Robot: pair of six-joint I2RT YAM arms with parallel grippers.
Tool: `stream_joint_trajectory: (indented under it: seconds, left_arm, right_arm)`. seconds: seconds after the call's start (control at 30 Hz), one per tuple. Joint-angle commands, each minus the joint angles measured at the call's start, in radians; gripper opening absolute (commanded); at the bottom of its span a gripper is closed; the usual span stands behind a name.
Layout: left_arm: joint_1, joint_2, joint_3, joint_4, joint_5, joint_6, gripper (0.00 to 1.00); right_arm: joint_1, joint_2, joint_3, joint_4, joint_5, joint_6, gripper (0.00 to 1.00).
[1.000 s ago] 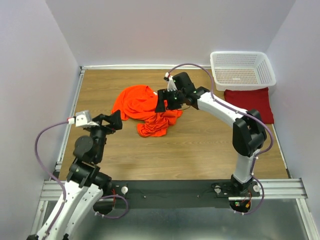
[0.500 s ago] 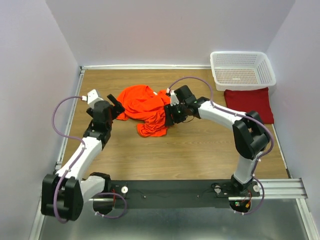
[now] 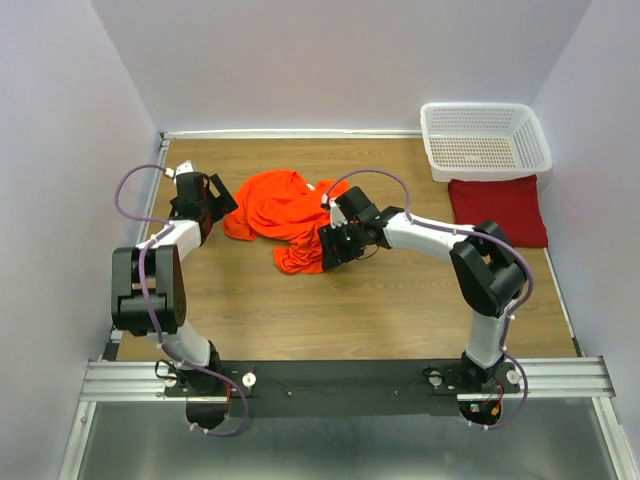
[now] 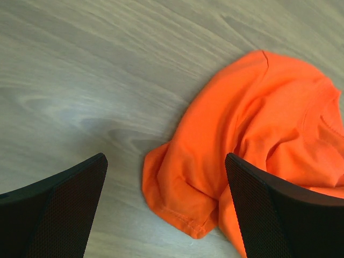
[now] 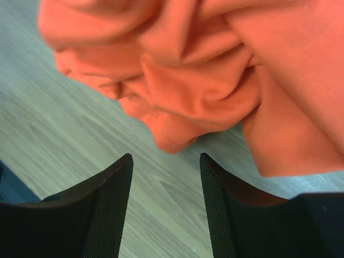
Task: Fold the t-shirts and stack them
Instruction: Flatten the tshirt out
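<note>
Swinging over from its near-left corner, the left gripper (image 3: 214, 196) is arriving at the far-left edge of the orange t-shirt (image 3: 288, 212). The right gripper (image 3: 330, 250) is dropping from the shirt's top to its near-right hem and narrowing its jaws. To me both arms seem to be lining up to spread the crumpled shirt flat on the table (image 3: 400, 300).

The left jaws are standing wide, with a shirt corner lying between them. The right jaws are partly open and empty, a bunched fold sitting just beyond their tips. The maroon t-shirt (image 3: 500, 205) is lying folded beside the basket (image 3: 475, 106).
</note>
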Motion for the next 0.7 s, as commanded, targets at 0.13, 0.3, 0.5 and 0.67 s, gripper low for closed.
stream_joint_trajectory:
  seconds: [0.13, 0.3, 0.5, 0.67]
  left_arm:
    - [0.001, 0.148, 0.093, -0.029, 0.182, 0.078, 0.94]
    - [-0.012, 0.177, 0.087, -0.04, 0.172, 0.075, 0.86]
    - [-0.022, 0.211, 0.122, -0.06, 0.155, 0.084, 0.55]
    - [-0.025, 0.226, 0.136, -0.066, 0.141, 0.087, 0.29]
  right_arm:
    - [0.018, 0.056, 0.011, 0.048, 0.046, 0.043, 0.61]
    - [0.021, 0.087, 0.023, 0.058, 0.057, 0.049, 0.61]
    - [0.022, 0.105, 0.028, 0.078, 0.075, 0.059, 0.61]
    - [0.022, 0.113, 0.02, 0.089, 0.143, 0.076, 0.48]
